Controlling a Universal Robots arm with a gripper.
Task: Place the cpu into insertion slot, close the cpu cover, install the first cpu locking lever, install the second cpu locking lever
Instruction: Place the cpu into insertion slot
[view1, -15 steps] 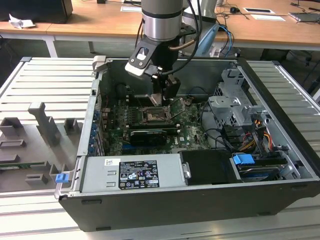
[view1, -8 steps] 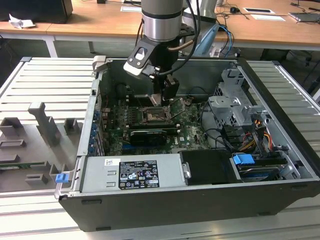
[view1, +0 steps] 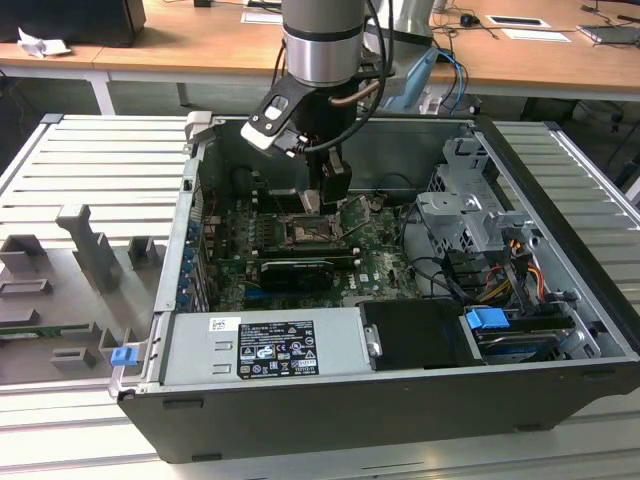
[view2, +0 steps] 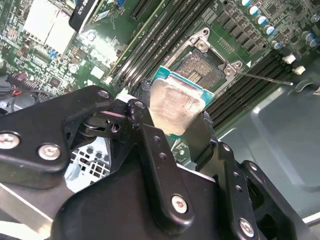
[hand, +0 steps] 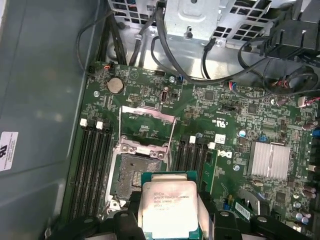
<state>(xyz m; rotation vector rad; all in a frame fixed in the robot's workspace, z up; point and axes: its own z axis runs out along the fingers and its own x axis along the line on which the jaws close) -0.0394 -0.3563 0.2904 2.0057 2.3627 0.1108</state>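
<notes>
Step one, placement: my pincer (view2: 175, 122) grips the cpu (view2: 172, 102) by opposite edges, close over the bare socket (hand: 134, 172). The cover (hand: 148, 111) stands raised. Seating, I judge, calls for squaring chip to socket.

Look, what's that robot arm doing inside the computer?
The arm hangs over the open case. Its fingers grip the cpu and hold it above the empty socket on the board. The cover is flipped open, and the cpu is not in the socket yet.
</notes>
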